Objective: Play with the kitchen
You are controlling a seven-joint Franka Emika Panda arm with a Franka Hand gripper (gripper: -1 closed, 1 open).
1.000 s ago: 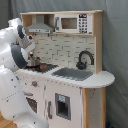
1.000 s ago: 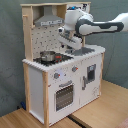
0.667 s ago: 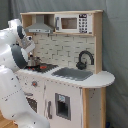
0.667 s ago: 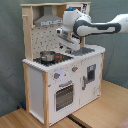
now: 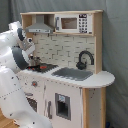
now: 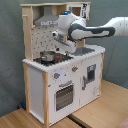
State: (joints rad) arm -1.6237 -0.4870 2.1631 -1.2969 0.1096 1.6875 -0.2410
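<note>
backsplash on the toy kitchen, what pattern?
Pale backsplash panel with a brick-tile pattern of short dark lines, clearest in the first exterior view.

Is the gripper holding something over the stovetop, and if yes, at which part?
No. In the second exterior view the gripper hangs over the stovetop beside a small pot, but no hold on anything shows.

Soft, even indoor light fills both exterior views without glare, both pictures look slightly blurred with fine detail smeared, and the gripper (image 6: 70, 46) casts only a faint shadow below itself, while the hood recess above it sits dimmer than the bright white cabinet fronts.
</note>
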